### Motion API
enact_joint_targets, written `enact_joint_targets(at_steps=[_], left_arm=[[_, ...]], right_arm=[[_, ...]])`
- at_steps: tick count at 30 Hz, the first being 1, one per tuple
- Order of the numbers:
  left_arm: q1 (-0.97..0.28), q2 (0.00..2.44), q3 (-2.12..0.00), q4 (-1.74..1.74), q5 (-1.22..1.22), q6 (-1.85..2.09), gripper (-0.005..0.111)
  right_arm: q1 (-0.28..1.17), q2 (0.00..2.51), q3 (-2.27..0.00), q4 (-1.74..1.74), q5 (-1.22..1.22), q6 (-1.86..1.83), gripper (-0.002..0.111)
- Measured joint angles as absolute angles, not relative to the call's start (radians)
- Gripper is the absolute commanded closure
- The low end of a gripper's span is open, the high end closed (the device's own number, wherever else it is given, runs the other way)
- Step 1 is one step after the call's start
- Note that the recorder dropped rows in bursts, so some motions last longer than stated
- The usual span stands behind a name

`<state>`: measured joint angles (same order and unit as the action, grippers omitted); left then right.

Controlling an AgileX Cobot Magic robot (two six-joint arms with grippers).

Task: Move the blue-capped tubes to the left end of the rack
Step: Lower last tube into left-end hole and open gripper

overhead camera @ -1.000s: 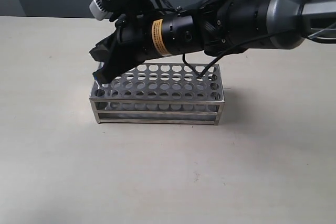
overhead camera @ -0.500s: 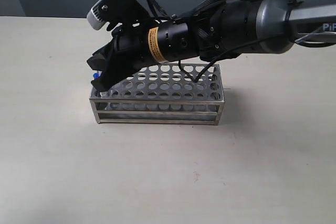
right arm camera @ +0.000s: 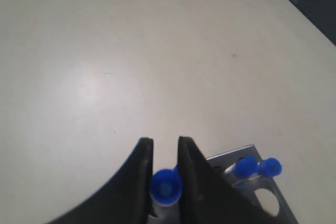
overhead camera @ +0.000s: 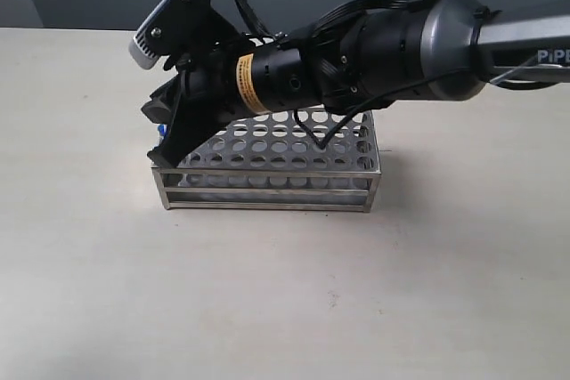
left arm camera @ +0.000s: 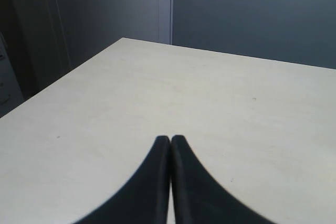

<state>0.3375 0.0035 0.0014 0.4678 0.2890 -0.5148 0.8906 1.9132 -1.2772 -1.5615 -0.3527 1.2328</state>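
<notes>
OK, so the right gripper [overhead camera: 163, 147] was reaching across the middle to the left end of the rack [overhead camera: 285, 159], fingers angled down at that end's corner. The wrist view showed its jaws clamped on a blue-capped tube [right arm camera: 166, 186]: the cap sat between the two black fingers and touched both. The tube stood roughly upright, cap toward the camera (the body under the cap was mostly hidden, so I couldn't tell whether it was seated in a hole or just above one). Two other blue-capped tubes [right arm camera: 245, 166] stood side by side at the rack's end, just beside the gripper and apart from it. From the exterior view only a sliver of blue showed, tucked behind the fingers at the left end.

The rack stood upright on the pale table [overhead camera: 267, 291], long side facing the exterior camera, with the arm's black body passing over its top plate.

The left gripper [left arm camera: 170, 139] was well away from all this: fingertips pressed together, over a bare stretch of table near its far edge, dark wall beyond.
</notes>
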Motion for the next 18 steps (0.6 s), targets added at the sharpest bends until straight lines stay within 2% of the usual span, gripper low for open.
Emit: enact_joint_targets(at_steps=[14, 16, 18], left_arm=[[0.338, 0.004, 0.001, 0.468, 0.289, -0.515, 0.106], [0.338, 0.004, 0.001, 0.468, 0.289, -0.515, 0.106], [0.338, 0.004, 0.001, 0.468, 0.289, -0.515, 0.106]], right_arm=[[0.892, 1.999, -1.341, -1.561, -0.359, 1.231, 0.108], [0.892, 2.001, -1.341, -1.561, -0.359, 1.231, 0.103], [0.892, 2.001, -1.341, -1.561, -0.359, 1.231, 0.093]])
